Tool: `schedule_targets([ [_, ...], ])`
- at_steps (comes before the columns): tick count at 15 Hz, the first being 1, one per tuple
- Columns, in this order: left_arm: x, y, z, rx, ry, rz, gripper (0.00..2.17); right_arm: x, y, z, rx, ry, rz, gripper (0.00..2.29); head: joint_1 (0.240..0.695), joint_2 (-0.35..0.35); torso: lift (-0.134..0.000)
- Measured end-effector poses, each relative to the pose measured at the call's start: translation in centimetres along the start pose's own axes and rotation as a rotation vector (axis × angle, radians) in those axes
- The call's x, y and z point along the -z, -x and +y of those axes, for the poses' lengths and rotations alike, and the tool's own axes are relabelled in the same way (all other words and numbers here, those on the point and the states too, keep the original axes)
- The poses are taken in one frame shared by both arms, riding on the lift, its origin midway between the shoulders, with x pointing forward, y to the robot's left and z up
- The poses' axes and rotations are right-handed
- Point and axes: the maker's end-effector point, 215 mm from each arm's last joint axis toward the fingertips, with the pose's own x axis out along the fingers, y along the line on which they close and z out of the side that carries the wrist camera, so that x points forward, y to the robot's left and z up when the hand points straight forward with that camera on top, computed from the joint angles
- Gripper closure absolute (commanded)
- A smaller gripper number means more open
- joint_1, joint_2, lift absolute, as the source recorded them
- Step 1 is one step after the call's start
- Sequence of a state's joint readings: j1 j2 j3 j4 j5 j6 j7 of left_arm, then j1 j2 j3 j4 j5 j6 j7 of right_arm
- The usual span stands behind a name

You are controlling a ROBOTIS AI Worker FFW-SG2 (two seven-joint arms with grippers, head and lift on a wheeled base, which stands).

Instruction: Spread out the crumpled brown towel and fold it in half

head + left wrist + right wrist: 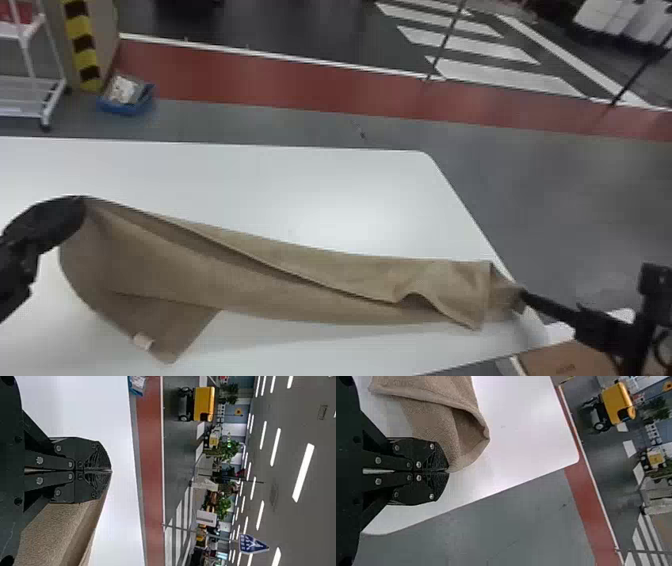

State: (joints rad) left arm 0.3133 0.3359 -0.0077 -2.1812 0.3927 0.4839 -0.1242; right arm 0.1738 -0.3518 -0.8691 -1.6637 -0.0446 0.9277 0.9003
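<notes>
The head view looks forward and down from above the bench point(300, 195). The wrist views, turned sideways, look outward from close behind the left tool point(83, 202) and the right tool point(522, 296) — all three share the brown towel point(300, 295), bench and red floor strip point(250, 75).

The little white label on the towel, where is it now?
In the head view, the white label is on the left side, on the brown towel's edge near its lower corner, below and right of the left gripper.
</notes>
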Motion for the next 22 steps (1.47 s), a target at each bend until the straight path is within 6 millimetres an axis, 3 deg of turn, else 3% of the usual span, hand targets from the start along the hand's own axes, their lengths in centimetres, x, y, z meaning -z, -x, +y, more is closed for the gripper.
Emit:
schedule_targets([
  [1, 0.0, 0.0, 0.0, 0.0, 0.0, 0.001, 2.06, 0.9, -0.4, -0.9, 0.035, 0.005, 0.027, 0.03, 0.695, -0.35, -0.12],
  [4, 0.2, 0.0, -0.1, 0.001, 0.003, 0.003, 2.06, 1.0, -0.3, -3.6, 0.144, 0.055, 0.052, 0.03, 0.695, -0.35, -0.12],
  [7, 0.4, 0.1, -0.1, 0.001, 0.006, 0.006, 2.06, -2.0, 1.5, -4.2, 0.156, 0.125, -0.04, 0.18, 0.695, -0.35, -0.12],
  [9, 0.4, 0.0, -0.3, 0.001, 0.008, 0.006, 2.06, -4.1, 3.0, -1.7, 0.092, 0.199, -0.134, 0.29, 0.695, -0.35, -0.12],
  [12, 0.6, -0.2, -0.7, 0.007, 0.01, 0.009, 2.06, -4.6, 4.3, 4.9, -0.016, 0.289, -0.21, 0.5, 0.695, -0.35, -0.12],
  [14, 0.7, -0.3, -0.9, 0.01, 0.011, 0.01, 2.06, -2.9, 3.5, 9.9, -0.076, 0.395, -0.194, 0.5, 0.695, -0.35, -0.12],
  [17, 0.7, -0.3, -0.8, 0.01, 0.01, 0.011, 2.06, -1.1, 1.9, 15.5, -0.131, 0.675, -0.192, 0.5, 0.695, -0.35, -0.12],
  [20, 0.8, -0.3, -0.7, 0.009, 0.01, 0.013, 2.06, 0.6, 1.5, 18.9, -0.205, 0.905, -0.168, 0.5, 0.695, -0.316, -0.12],
  [22, 0.7, -0.4, -0.8, 0.012, 0.01, 0.012, 2.06, 1.4, 1.7, 20.2, -0.265, 1.009, -0.132, 0.5, 0.695, -0.293, -0.12],
])
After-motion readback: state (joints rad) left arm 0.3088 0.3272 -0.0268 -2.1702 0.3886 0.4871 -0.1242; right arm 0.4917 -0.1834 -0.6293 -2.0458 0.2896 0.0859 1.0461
